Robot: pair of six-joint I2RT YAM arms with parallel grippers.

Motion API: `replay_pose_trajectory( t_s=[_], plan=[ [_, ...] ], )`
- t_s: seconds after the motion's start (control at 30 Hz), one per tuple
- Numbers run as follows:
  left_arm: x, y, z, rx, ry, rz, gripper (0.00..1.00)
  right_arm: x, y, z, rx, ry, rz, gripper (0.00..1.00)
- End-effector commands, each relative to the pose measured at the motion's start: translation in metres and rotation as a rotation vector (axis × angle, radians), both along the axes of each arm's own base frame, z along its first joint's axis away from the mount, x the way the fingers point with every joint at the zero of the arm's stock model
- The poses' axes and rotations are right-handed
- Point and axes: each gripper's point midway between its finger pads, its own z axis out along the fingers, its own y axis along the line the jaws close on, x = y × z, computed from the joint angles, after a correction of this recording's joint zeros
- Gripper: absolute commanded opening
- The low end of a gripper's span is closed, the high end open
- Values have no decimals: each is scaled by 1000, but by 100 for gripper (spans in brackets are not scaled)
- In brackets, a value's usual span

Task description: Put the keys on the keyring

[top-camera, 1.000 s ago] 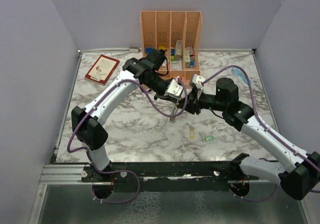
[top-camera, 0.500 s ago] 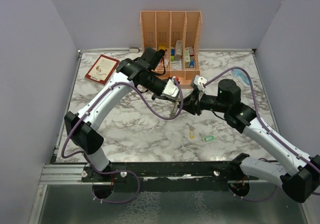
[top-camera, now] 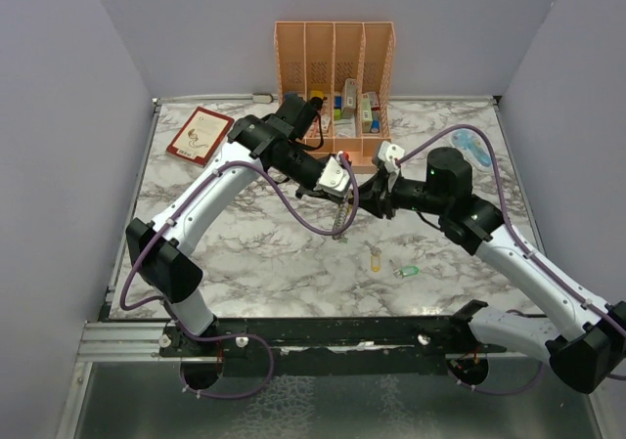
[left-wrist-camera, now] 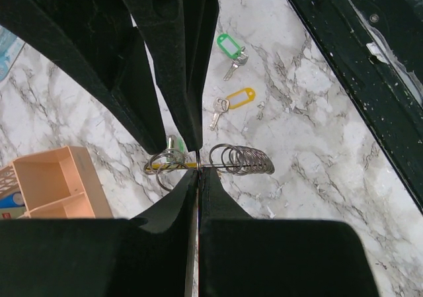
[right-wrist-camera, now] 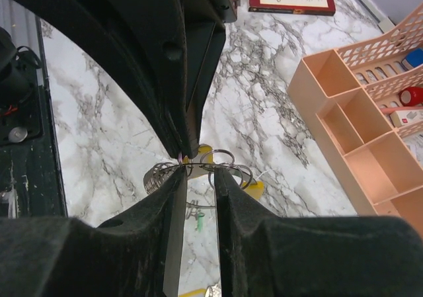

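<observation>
Orange divided organiser (top-camera: 335, 43), red book (top-camera: 200, 134), marbled tabletop (top-camera: 254, 253)

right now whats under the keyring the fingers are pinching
Under the keyring, the left wrist view shows bare marble table; the loose green key and yellow key lie off to the side. The left fingers and right fingers cover whatever sits beneath its middle.

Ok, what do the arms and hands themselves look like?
The left arm and right arm both have white links joined by black joint housings, with a purple cable looping along each. The left hand and right hand are plain matt black, tapering to thin tips.
</observation>
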Motion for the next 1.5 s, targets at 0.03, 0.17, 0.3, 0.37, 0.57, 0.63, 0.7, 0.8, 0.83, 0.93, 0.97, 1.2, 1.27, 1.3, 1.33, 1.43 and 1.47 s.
replay_pose_trajectory(
  t_s=[0.03, 0.17, 0.3, 0.37, 0.57, 0.63, 0.7, 0.8, 0.83, 0.93, 0.97, 1.2, 1.27, 1.3, 1.33, 1.43, 1.47],
  plan=[
    [-9, -2, 13, -48, -2, -27, 0, 2, 5, 13, 0, -23, 29, 24],
    [-7, -3, 13, -48, -6, -23, 0, 1, 6, 8, -9, -5, 44, 23],
    [-4, -3, 10, -36, -14, -16, 0, -2, 5, 5, -15, 7, 46, 23],
    [-2, -3, 9, -30, -21, -13, 0, -3, 3, 4, -19, 4, 40, 24],
    [2, -2, 5, -17, -35, -5, 0, -7, 1, 5, -21, 18, 40, 27],
    [1, -3, 6, -24, -32, -7, 0, -8, 1, 4, -23, 22, 41, 29],
    [1, -5, 8, -32, -27, -8, 0, -8, 1, 3, -24, 32, 43, 31],
    [3, -4, 7, -26, -33, -3, 0, -10, 3, 5, -12, 41, 56, 33],
    [3, -4, 6, -22, -35, 0, 0, -10, 3, 6, -11, 40, 55, 34],
    [3, -3, 6, -21, -36, 0, 0, -10, 1, 6, -12, 34, 43, 37],
    [3, -3, 6, -20, -39, 0, 0, -10, 1, 5, -16, 38, 41, 38],
    [4, 0, 0, -1, -53, 4, 0, -12, -5, 1, -33, 42, 23, 42],
    [4, 0, 1, -2, -52, 3, 0, -13, -7, 3, -34, 37, 17, 41],
    [4, 0, 1, -1, -53, 3, 0, -13, -8, 3, -37, 37, 14, 40],
    [4, 0, 0, -1, -56, 3, 0, -13, -9, 2, -43, 36, 8, 39],
    [5, -1, 2, -7, -61, 3, 0, -14, -11, 5, -45, 29, 4, 36],
    [5, -2, 5, -14, -59, 2, 0, -14, -10, 5, -44, 33, 11, 36]
  ],
)
